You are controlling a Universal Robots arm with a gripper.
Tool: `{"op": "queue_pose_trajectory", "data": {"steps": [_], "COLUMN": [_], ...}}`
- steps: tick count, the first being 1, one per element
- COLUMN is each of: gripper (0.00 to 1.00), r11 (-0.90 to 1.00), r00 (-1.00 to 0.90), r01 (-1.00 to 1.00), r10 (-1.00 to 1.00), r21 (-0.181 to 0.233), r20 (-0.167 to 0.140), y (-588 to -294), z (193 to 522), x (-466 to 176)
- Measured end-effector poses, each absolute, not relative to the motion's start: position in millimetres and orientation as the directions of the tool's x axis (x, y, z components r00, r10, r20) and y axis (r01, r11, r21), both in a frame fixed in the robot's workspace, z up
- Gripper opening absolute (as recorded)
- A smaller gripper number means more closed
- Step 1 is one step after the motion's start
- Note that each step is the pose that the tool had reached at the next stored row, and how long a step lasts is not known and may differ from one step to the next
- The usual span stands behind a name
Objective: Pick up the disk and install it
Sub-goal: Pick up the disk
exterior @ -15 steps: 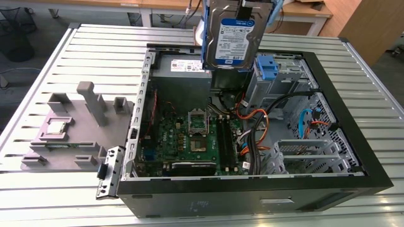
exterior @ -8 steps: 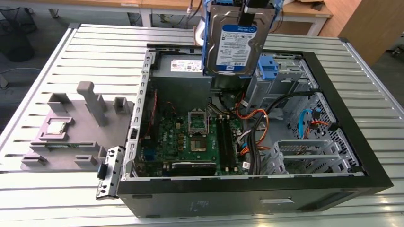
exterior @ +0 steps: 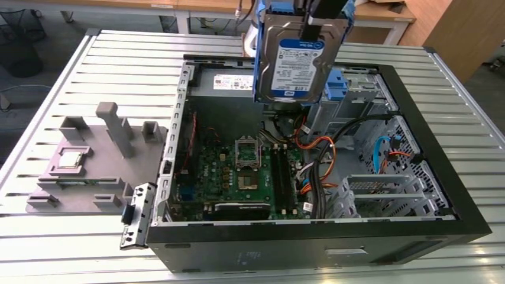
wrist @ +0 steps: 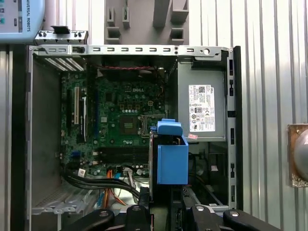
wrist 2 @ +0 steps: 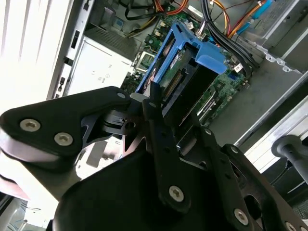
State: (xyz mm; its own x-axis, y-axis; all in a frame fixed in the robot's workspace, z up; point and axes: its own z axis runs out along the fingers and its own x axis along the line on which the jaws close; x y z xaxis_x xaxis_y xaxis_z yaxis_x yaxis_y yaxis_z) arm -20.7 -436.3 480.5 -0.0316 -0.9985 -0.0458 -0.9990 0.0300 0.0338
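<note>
The disk (exterior: 298, 62), a silver-grey hard drive with a white-and-blue label in a bright blue carrier, hangs upright above the rear of the open computer case (exterior: 442, 177). My gripper (exterior: 311, 16) is shut on its upper end. In the second wrist view the black fingers (wrist 2: 155, 103) clamp the disk (wrist 2: 175, 62), whose blue end tab (wrist 2: 211, 58) points down toward the motherboard. In the first wrist view the disk (wrist: 172, 154) is seen end-on, above the case interior, beside the power supply (wrist: 201, 106).
An upright blue bracket (exterior: 337, 83) stands on the metal drive bay (exterior: 365, 89) just to the exterior view's right of the disk. Orange and black cables (exterior: 320, 151) run below. A grey fixture block (exterior: 87, 160) lies on the slatted table beside the case.
</note>
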Motion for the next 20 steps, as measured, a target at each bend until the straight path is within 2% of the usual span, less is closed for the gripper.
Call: {"op": "queue_pose_trajectory", "data": {"steps": [20], "gripper": [0.35], "r11": [0.047], "r00": [-0.049], "r01": [-0.998], "r10": [-0.998], "r21": [0.034], "r20": [-0.046], "y": [-480.1], "z": [479.2], "x": [-20.7]}}
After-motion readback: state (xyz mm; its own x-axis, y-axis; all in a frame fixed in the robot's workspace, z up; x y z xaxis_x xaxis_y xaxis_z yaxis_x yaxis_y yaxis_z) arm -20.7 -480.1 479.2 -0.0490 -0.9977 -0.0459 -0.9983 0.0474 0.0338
